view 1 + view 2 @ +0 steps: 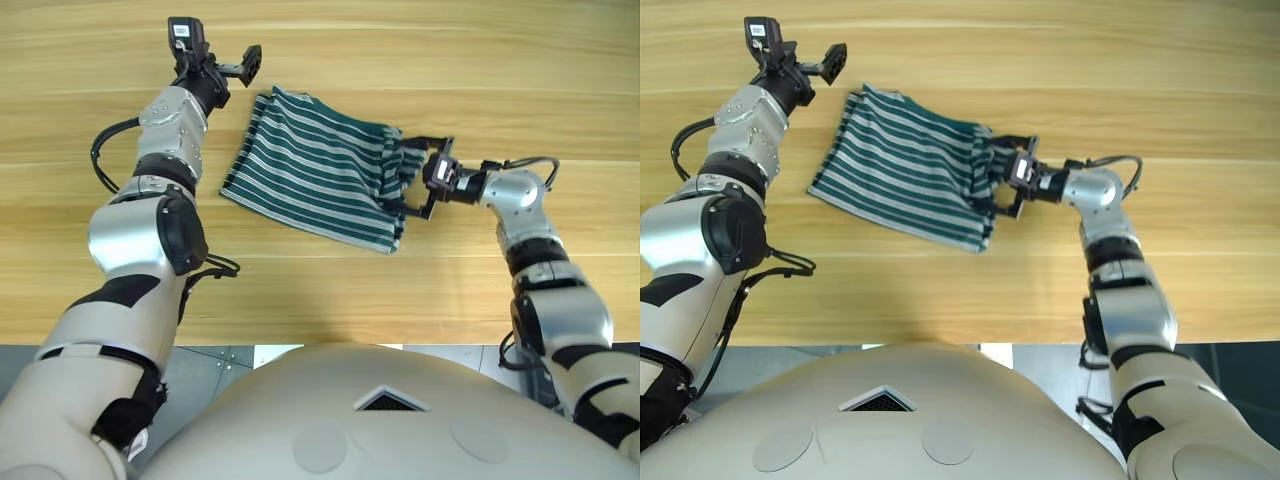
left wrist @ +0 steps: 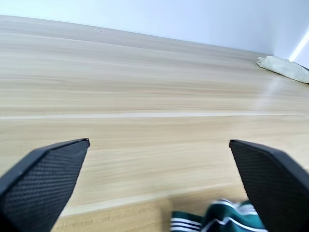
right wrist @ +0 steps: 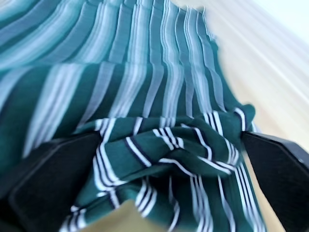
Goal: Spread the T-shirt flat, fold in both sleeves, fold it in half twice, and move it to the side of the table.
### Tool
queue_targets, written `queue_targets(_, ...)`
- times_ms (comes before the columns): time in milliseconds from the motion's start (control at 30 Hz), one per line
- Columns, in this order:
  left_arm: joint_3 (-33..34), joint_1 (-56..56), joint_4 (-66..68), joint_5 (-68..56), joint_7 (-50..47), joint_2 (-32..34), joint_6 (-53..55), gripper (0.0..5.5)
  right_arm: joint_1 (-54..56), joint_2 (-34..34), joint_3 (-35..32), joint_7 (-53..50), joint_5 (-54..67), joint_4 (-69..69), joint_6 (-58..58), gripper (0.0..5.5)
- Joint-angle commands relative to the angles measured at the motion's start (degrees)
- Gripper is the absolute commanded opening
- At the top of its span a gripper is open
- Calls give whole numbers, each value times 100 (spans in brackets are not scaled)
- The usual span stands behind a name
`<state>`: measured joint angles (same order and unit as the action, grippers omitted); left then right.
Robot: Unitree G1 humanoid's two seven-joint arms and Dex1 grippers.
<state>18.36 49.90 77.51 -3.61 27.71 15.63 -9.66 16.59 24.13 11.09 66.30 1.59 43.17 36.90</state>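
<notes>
A green striped T-shirt (image 1: 310, 170), folded into a rough rectangle, lies on the wooden table (image 1: 500, 60). The right gripper (image 1: 408, 176) straddles its bunched right edge with fingers spread wide, seemingly ready to pinch. The left gripper (image 1: 216, 42) hangs spread and empty near its far left corner.

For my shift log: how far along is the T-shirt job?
Looks done: the T-shirt lies folded compact, no sleeves showing. In hand: right gripper open astride its bunched edge; left gripper open beside it. Left: moving it to the side of the table.
</notes>
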Motion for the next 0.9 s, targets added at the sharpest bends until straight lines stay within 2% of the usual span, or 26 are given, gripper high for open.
queue_targets(33,-53,-15,-54,54,40,97,-33,538,-1687,900,339,850,1425,-3494,-821,540)
queue_targets(133,-46,12,-58,48,74,142,-31,538,-2502,1465,288,924,2506,-5739,-1095,540)
queue_targets(233,-56,17,-64,58,99,157,-46,538,-2476,1544,70,833,2685,-6075,-1260,540)
queue_targets(300,-65,20,-68,62,110,144,-60,538,-2081,1408,-61,485,2281,-5596,-1456,540)
queue_targets(400,-83,1,-70,69,124,128,-87,538,-1222,1034,53,-492,918,-4703,-1702,540)
queue_targets(567,-145,-48,-74,78,119,85,-134,538,475,305,524,-2734,-1527,-2358,-1614,540)
queue_targets(733,-182,-76,-74,49,97,32,-145,538,931,213,812,-3690,-2358,-897,-1237,540)
queue_targets(900,-198,-75,-81,32,98,7,-163,538,831,525,792,-3649,-2359,-255,-907,540)
